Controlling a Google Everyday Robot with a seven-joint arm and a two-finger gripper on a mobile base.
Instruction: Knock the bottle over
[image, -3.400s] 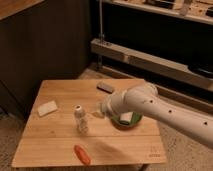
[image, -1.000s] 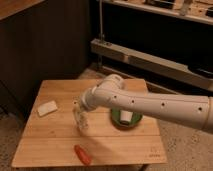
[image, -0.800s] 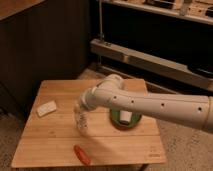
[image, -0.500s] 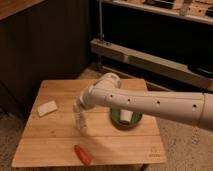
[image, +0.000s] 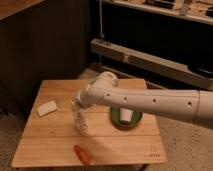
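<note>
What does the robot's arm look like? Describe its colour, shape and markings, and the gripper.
The arm is a thick, smooth tube, white to cream in colour, with small dark dots along its side and a rounded joint at its end. No cables show. The gripper sits by the bottle, mostly hidden behind the arm's end, so its look cannot be told.

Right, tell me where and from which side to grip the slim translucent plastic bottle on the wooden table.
Grip the slim translucent bottle around its mid-body, coming level from the side that faces the pale sponge. It stands roughly upright and narrow, so two fingers can likely span it. The gripper sits at its top, and the green bowl holding a white cup crowds the other side.
</note>
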